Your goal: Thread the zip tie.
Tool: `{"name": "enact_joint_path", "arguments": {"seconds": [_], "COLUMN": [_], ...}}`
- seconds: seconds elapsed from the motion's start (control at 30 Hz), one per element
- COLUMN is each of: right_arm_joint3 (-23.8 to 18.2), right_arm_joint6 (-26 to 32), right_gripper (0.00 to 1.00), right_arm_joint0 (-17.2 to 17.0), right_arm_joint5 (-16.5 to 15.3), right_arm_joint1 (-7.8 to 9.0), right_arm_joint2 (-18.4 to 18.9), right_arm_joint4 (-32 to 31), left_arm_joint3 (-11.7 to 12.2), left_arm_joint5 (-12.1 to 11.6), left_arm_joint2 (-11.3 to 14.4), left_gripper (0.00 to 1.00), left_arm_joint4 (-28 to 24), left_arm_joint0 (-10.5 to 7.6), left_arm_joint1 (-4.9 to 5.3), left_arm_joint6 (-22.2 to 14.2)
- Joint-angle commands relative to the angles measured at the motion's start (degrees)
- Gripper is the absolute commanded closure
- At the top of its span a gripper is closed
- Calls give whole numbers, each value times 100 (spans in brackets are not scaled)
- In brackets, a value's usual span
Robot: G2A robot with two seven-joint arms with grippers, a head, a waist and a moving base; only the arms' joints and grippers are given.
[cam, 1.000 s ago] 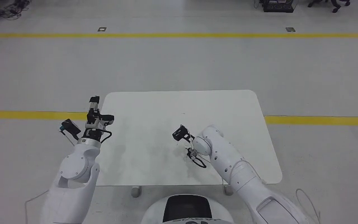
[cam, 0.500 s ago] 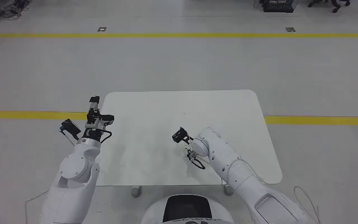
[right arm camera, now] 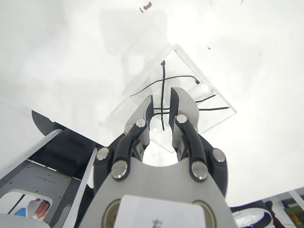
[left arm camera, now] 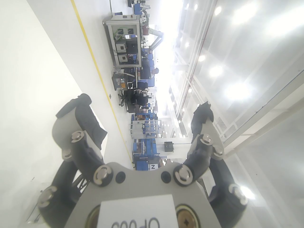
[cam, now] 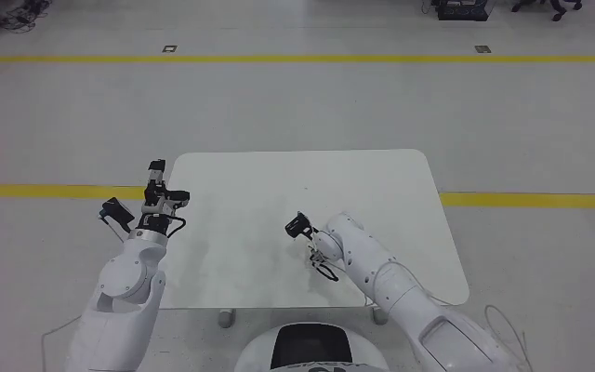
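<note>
Fingers (right arm camera: 182, 103) of our right gripper (right arm camera: 162, 94) stand slightly apart, their ribbed black pads on either side of a thin black zip tie (right arm camera: 163, 79), with a gap showing on each side of it. That tie lies straight between the fingers, its small square head beyond the fingertips, inside a shallow clear plastic tray (right arm camera: 207, 81) on the smooth white table (right arm camera: 59, 36). A curved tie (right arm camera: 180, 76) crosses it just past the fingertips, and more ties (right arm camera: 213, 108) poke out beside one finger. Farther beyond the tips we see a small brown scrap (right arm camera: 147, 5). Our left gripper (left arm camera: 143, 103) has its black-tipped metal fingers spread wide, beside the table's edge.
</note>
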Motion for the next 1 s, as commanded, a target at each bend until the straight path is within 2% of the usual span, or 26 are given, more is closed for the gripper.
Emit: {"name": "enact_joint_path", "arguments": {"seconds": [0.0, 0.37, 0.97], "right_arm_joint3": [55, 290, 544], "right_arm_joint6": [-24, -61, -122], "right_gripper": [87, 93, 88], "right_arm_joint0": [25, 144, 288], "right_arm_joint5": [27, 165, 275], "right_arm_joint1": [-15, -84, -178], "right_arm_joint2": [-37, -198, -363], "right_arm_joint4": [6, 17, 70], "left_arm_joint3": [0, 0, 0], "left_arm_joint5": [0, 0, 0], "left_arm_joint2": [0, 0, 0], "left_gripper": [0, 0, 0], "left_arm_joint4": [0, 0, 0], "left_arm_joint0": [0, 0, 0], "left_arm_joint1": [0, 0, 0], "left_arm_joint6": [0, 0, 0]}}
